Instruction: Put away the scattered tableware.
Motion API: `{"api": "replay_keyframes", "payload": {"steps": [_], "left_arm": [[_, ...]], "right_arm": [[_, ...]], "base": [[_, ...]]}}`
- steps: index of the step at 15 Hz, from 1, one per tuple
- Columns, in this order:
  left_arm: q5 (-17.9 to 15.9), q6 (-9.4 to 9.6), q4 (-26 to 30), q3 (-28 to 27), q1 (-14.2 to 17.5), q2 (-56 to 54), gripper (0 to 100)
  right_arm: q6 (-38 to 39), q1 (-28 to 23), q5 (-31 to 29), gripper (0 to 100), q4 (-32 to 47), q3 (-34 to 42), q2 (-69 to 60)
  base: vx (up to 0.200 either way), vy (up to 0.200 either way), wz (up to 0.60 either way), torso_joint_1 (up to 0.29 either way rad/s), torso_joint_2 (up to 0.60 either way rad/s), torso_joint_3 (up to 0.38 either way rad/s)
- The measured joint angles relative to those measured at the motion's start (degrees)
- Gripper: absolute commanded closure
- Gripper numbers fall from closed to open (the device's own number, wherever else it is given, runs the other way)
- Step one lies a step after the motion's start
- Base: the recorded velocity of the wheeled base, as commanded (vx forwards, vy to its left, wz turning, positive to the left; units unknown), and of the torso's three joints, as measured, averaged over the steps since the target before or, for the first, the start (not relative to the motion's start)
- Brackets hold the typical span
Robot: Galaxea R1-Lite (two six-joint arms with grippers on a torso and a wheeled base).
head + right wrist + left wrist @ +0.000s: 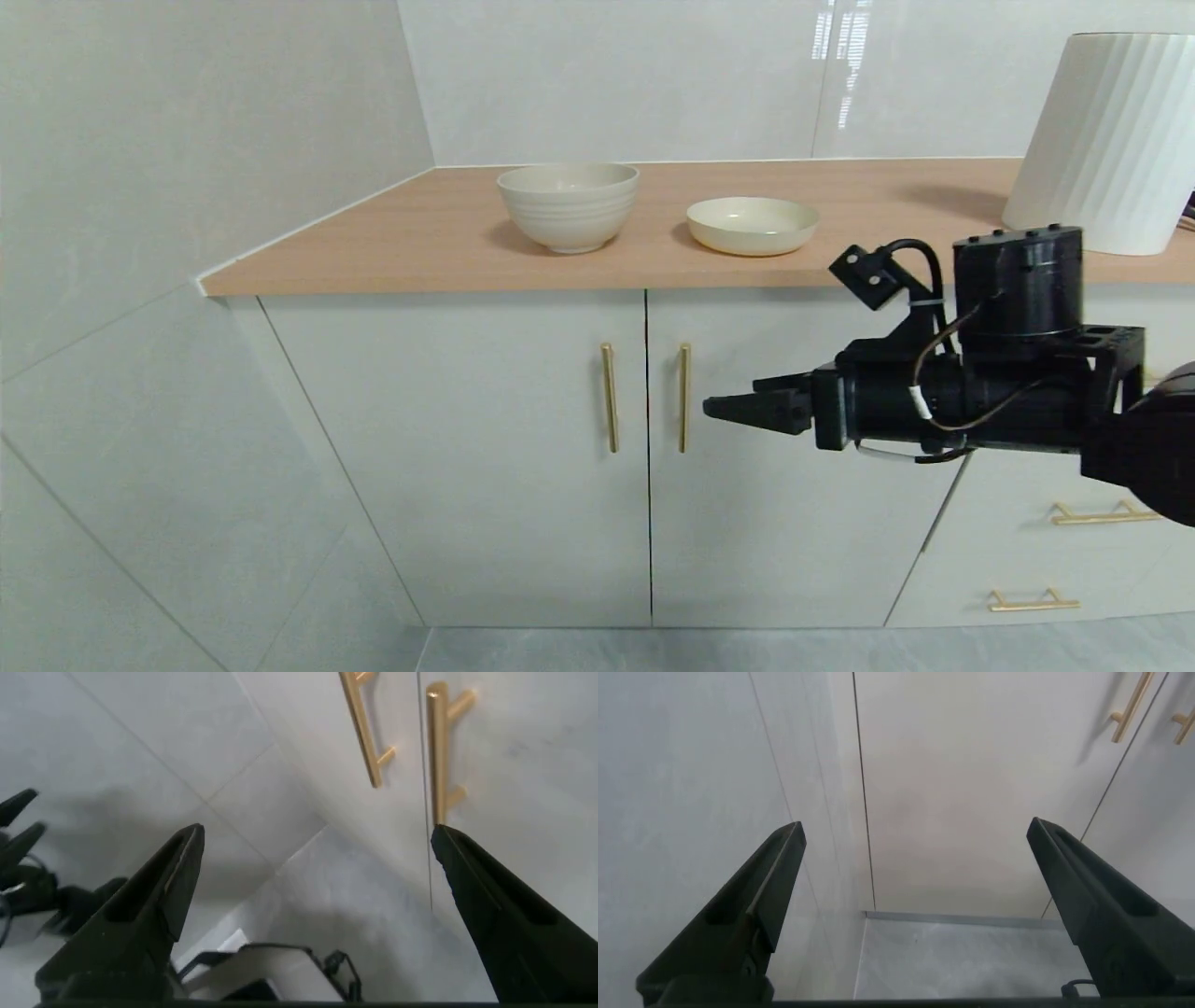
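A wooden tabletop runs along a tiled wall above a pale cabinet. A ribbed cream bowl stands upright on it near the front edge. Just beside the bowl, on the robot's right and not touching it, sits a shallow dish of a slightly yellower cream. Farther along the tabletop on that side stands a white ribbed shade, well apart from the dish.

Below the tabletop, two cabinet doors are closed. Their upright gold handles sit side by side on either side of the centre seam. Further to the robot's right are drawers with horizontal gold pulls.

The right end effector hangs in front of the right-hand door, below the tabletop edge. It lies roughly level, with its tips pointing toward the handles and stopping short of them. In the right wrist view its fingers are spread wide and empty, with both handles visible beyond them.

The left end effector is also spread wide and holds nothing. It faces a door panel of the cabinet near where that meets the grey floor and the tiled side wall.
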Motion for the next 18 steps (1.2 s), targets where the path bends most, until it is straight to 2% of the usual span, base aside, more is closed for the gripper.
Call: {"api": "replay_keyframes", "payload": {"steps": [3,6,11,14,18], "left_arm": [[0.00,0.00,0.00,0.00,0.02,0.00,0],[0.00,0.00,0.02,0.00,0.02,0.00,0],[0.00,0.00,0.00,0.00,0.02,0.00,0],[0.00,0.00,0.00,0.00,0.02,0.00,0],[0.00,0.00,0.00,0.00,0.00,0.00,0]], "right_arm": [[2.86,1.43,-2.13,0,-5.85,-0.91,5.83],[7.06,1.97,-7.01,0,-16.51,-1.77,11.45],[8.51,2.61,-10.05,0,-17.46,-5.01,17.29],[10.75,4.00,-15.09,0,-17.81,-7.47,20.32],[11.65,4.46,-15.20,0,-20.82,-7.98,22.31]], "base": [[0.000,0.000,0.00,0.000,0.00,0.000],[0.000,0.000,0.00,0.000,0.00,0.000],[0.000,0.000,0.00,0.000,0.00,0.000],[0.000,0.000,0.00,0.000,0.00,0.000],[0.000,0.000,0.00,0.000,0.00,0.000]]}}
